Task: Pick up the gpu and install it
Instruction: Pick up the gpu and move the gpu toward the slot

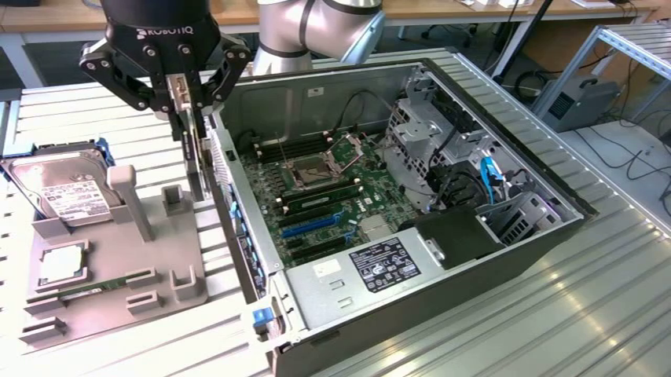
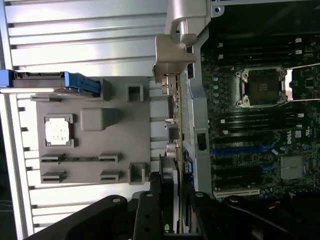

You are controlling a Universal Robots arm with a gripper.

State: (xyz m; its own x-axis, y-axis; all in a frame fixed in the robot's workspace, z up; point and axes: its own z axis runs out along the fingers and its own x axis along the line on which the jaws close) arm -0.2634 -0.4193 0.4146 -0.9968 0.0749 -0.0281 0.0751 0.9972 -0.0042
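The gpu (image 1: 195,161) is a thin dark card hanging edge-down, lifted above the gap between the grey fixture tray (image 1: 126,302) and the open computer case (image 1: 493,259). My gripper (image 1: 181,100) is shut on its upper edge. In the wrist view the gpu (image 2: 173,125) appears edge-on, with its silver bracket (image 2: 172,57) at the far end, and my gripper (image 2: 172,200) clamps it between black fingers (image 2: 149,205). The card runs along the case's side wall, just outside it. The motherboard (image 1: 314,200) with its blue expansion slot (image 1: 309,226) lies inside the case.
A silver hard drive (image 1: 65,192) with a white label stands at the tray's far end. A square processor chip (image 1: 61,263) and a narrow green memory stick (image 1: 100,285) lie in tray pockets. Drive cages (image 1: 430,149) and a black duct (image 1: 456,236) crowd the case's other side.
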